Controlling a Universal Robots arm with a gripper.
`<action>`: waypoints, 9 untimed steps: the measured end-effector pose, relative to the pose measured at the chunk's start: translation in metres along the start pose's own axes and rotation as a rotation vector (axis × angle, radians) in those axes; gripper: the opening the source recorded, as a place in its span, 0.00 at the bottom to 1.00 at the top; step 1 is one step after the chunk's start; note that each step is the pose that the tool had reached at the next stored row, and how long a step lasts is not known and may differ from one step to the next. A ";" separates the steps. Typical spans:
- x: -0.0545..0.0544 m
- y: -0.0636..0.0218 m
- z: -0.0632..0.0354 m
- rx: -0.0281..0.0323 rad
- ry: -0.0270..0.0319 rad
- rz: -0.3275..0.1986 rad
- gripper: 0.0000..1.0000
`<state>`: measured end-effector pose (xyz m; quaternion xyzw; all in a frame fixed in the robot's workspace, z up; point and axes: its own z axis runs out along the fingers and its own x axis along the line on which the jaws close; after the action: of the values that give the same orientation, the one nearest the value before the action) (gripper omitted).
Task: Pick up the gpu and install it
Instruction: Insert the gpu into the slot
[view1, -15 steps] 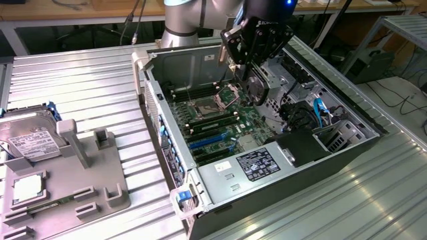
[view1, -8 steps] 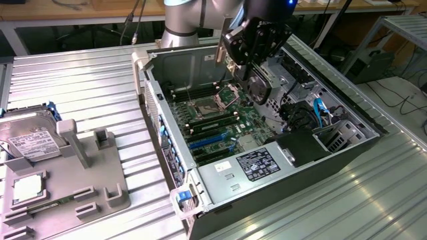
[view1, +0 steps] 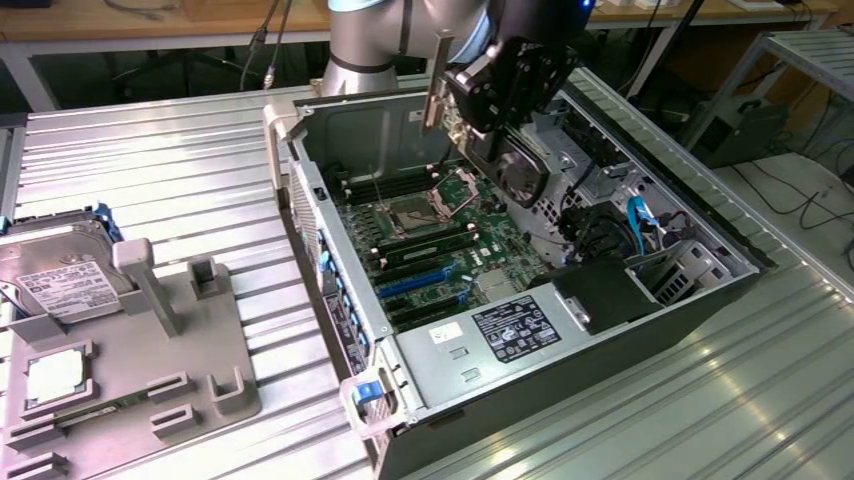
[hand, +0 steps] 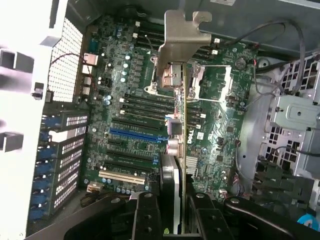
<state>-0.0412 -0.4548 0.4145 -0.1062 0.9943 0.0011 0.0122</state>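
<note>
The jaws pinch the gpu (hand: 183, 125) edge-on above the motherboard (view1: 441, 250) in the open case (view1: 441, 370), its silver bracket (hand: 182, 40) clear of them. Cables (view1: 638, 225) crowd the exterior view's right. A hard drive (view1: 60, 270) sits well apart on the tabletop (view1: 160, 170), left.

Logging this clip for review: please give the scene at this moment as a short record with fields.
gripper: shut on the graphics card
card pose: held on edge, metal bracket at the far end from the gripper
card place: above the open computer case, over the motherboard, not in a slot
set aside: hard drive and processor chip on a grey holder, at the exterior view's left
</note>
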 end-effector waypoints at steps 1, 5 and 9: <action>0.000 0.0000 0.0000 -0.0003 0.0000 -0.012 0.28; 0.000 0.0000 0.0000 -0.0014 0.0000 -0.060 0.28; 0.000 0.0000 0.0000 -0.0026 0.0000 -0.110 0.28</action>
<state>-0.0412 -0.4548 0.4145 -0.1605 0.9870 0.0018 0.0121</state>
